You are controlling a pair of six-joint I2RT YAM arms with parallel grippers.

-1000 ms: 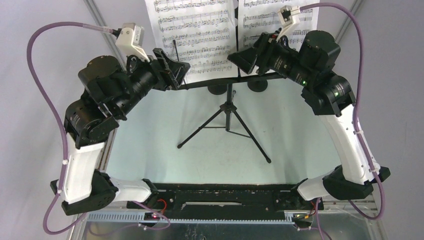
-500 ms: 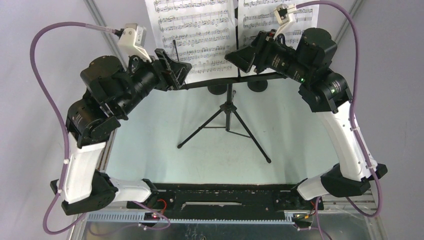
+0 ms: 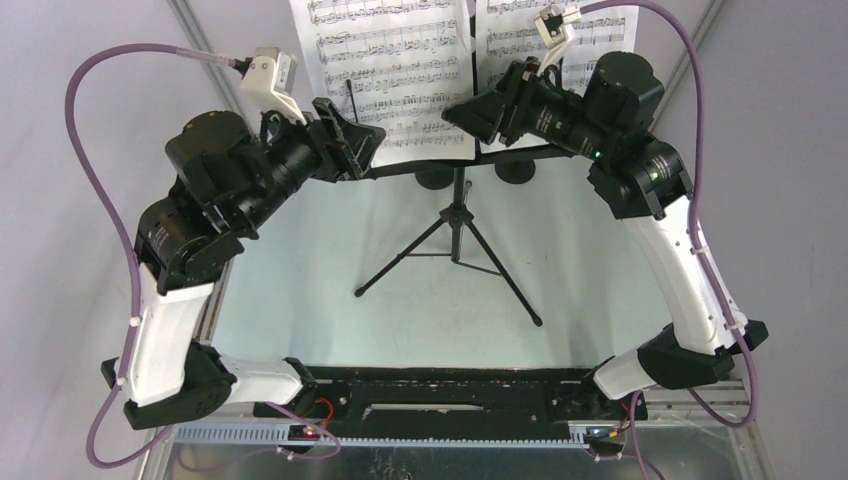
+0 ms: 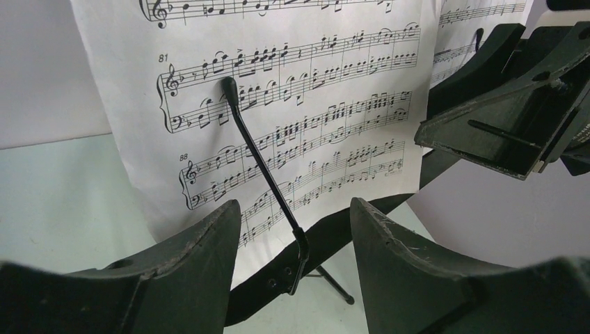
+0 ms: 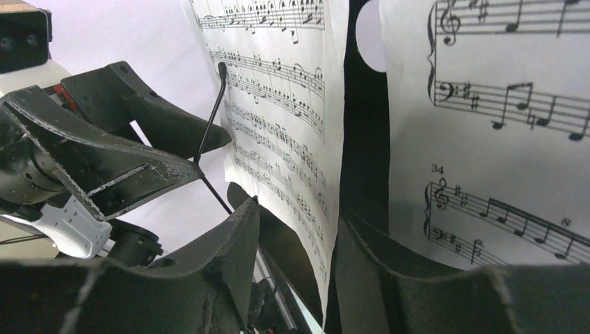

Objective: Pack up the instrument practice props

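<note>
Upright at the middle of the pale table (image 3: 330,290): a black tripod music stand (image 3: 457,215), legs spread, ledge on the far side between the two arms. Propped on that ledge, side by side: a left page (image 3: 400,70) and a right page (image 3: 510,45) of white sheet music, with a strip of black desk showing between them. Across the lower part of the left page, a thin black wire arm (image 4: 261,167), rising from the ledge, tip against the paper. Behind the stand, low on the table, a left round base (image 3: 435,181) and a right round base (image 3: 516,173), both black and partly hidden by the ledge; cannot tell what stands on them.

Left gripper (image 4: 293,205): released, fingers spread wide, clenched on nothing. Faces the lower part of the left page, wire arm framed in the gap, apart from both fingers.

Right gripper (image 5: 298,211): likewise parted, up close at the inner edge of the left page, that edge and the black strip seen in the gap. Cannot tell whether touching the paper. Tips of the two grippers near each other, apart.
</note>
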